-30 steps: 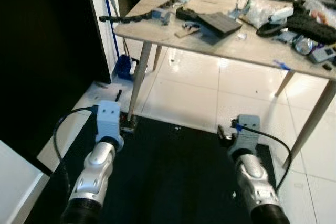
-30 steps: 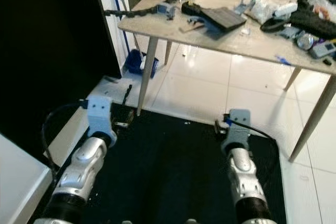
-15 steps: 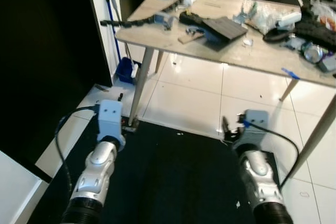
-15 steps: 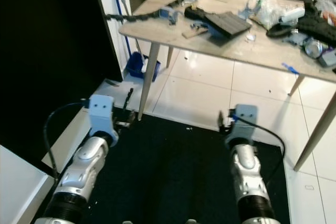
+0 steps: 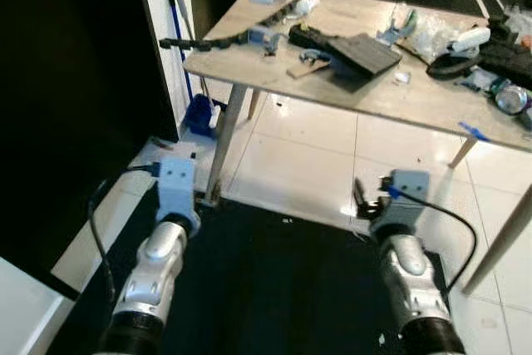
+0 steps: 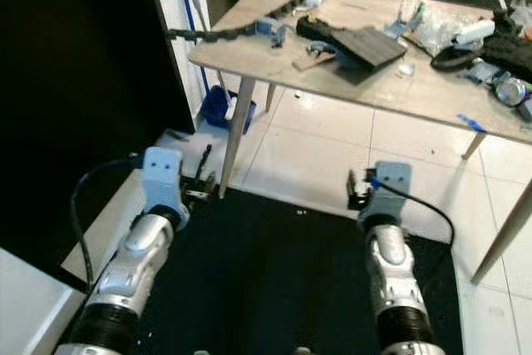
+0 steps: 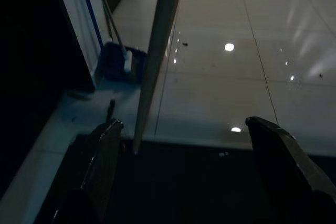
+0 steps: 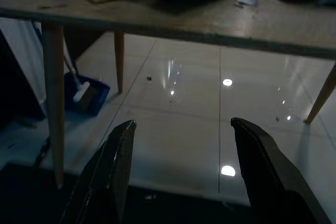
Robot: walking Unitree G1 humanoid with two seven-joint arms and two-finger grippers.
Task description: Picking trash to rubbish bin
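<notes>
A black mat [image 5: 274, 288] lies under the robot; its far edge meets glossy white floor tiles [image 5: 291, 151] that run on beneath the table [image 6: 432, 89] and past it. To the left a dark wall [image 5: 75, 97] closes that side, with a white post [image 6: 170, 6] at its corner. The table's near-left leg [image 5: 224, 135] comes down just at the mat's far-left corner, and the near-right leg [image 5: 499, 234] slants down at the right edge of the scene. Between those legs the tiled floor under the table is open.

A blue dustpan [image 7: 118, 61] with its brush stands on the tiles against the wall, beyond the left leg, and a long handle [image 5: 177, 14] leans on the post above it.

The left hand [image 7: 184, 145] hangs low over the mat's far-left part, its fingers [image 7: 102, 161] spread wide with nothing between them. The right hand [image 8: 181, 153] hangs over the mat's far-right part, facing under the table, its fingers [image 8: 118, 166] likewise apart and bare.

The tabletop is crowded: a black cable chain [image 5: 216, 36] overhanging the left edge, a dark flat pad [image 5: 362, 51], a wood offcut [image 5: 303, 66], clear plastic bags [image 5: 432, 27] and black gear [image 5: 499, 47] to the far right. Which of these is trash I cannot tell.
</notes>
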